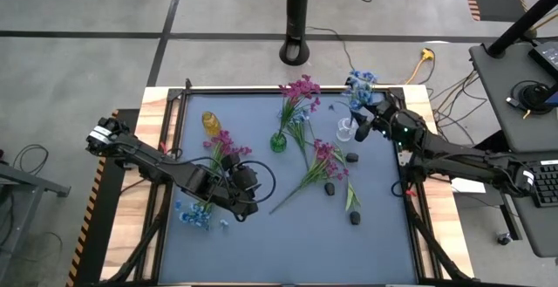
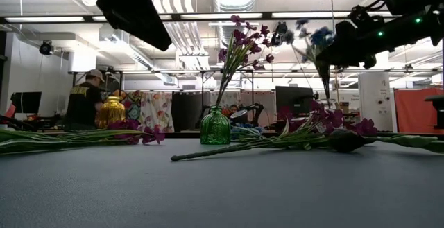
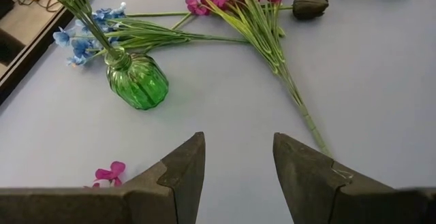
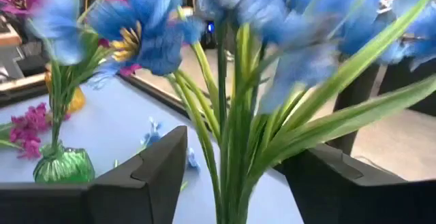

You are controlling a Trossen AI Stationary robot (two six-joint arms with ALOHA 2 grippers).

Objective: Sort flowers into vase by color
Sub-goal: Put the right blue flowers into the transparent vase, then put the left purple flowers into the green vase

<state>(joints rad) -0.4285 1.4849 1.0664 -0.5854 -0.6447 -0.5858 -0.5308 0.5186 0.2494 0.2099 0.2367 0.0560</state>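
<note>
My right gripper [image 1: 365,123] is near the table's far right, next to a small clear vase [image 1: 346,131], and is opening around a light blue sprig [image 1: 360,86] that stands upright in the low view [image 2: 316,39]. My left gripper [image 1: 247,181] hangs open over the mat's left middle, touching nothing. Its wrist view shows the open fingers [image 3: 238,139] short of the green vase [image 3: 136,81]. That green vase [image 1: 278,141] holds magenta flowers [image 1: 301,91]. Another magenta sprig [image 1: 323,160] and dark buds [image 1: 330,187] lie flat on the mat. More blue flowers [image 1: 193,215] lie near the left edge. My right gripper is letting go of the blue sprig, with its bundle of green stems [image 4: 231,169], below the blooms, between the two fingers [image 4: 160,173]. The fingers lie level across the stems. The sprig is upright, with blooms above the fingers and stems hanging below [image 2: 325,82]. Its lower end is in the clear vase.
A yellow vase [image 1: 210,123] stands at the far left, with a magenta sprig [image 1: 222,143] lying beside it. Dark buds [image 1: 352,157] [image 1: 355,218] lie on the right half. A person [image 2: 84,103] stands in the room beyond the table.
</note>
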